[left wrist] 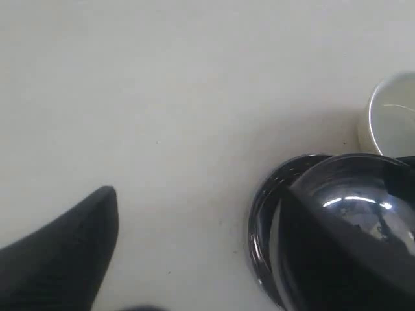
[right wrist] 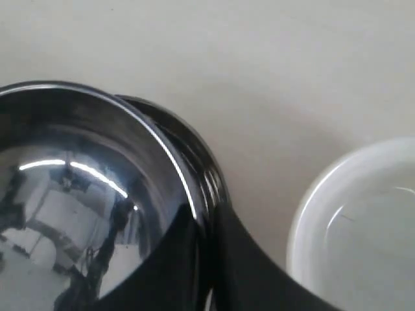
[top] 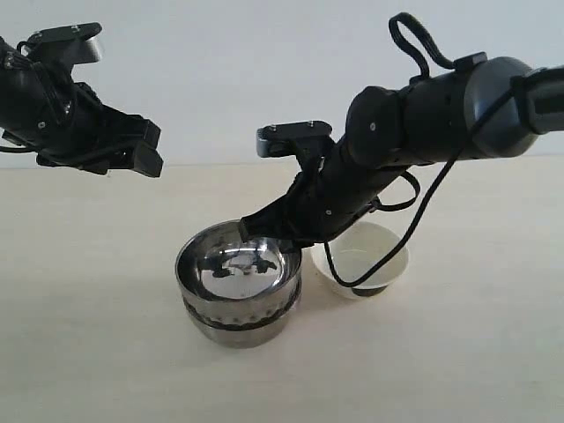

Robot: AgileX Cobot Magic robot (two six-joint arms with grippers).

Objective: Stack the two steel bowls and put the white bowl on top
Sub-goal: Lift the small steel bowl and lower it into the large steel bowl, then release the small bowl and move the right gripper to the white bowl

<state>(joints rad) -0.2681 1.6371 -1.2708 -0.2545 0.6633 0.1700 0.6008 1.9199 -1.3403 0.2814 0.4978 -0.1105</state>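
The smooth, wider steel bowl (top: 236, 263) rests in the ribbed steel bowl (top: 242, 324) at the table's middle. My right gripper (top: 280, 240) is shut on the upper bowl's far right rim. In the right wrist view one finger lies inside the upper bowl (right wrist: 78, 168) and one outside, with the rim pinched at my right gripper (right wrist: 209, 259). The lower bowl's rim (right wrist: 207, 175) shows just beyond. The white bowl (top: 363, 257) (right wrist: 363, 227) stands upright just right of the stack, empty. My left gripper (top: 145, 159) (left wrist: 201, 259) hangs open, high at the left, holding nothing.
The pale tabletop (top: 88, 308) stretches around the stack. A black cable (top: 388, 264) from the right arm droops over the white bowl. The left wrist view shows the stacked bowls (left wrist: 363, 194) and the white bowl's edge (left wrist: 392, 116) beyond its fingers.
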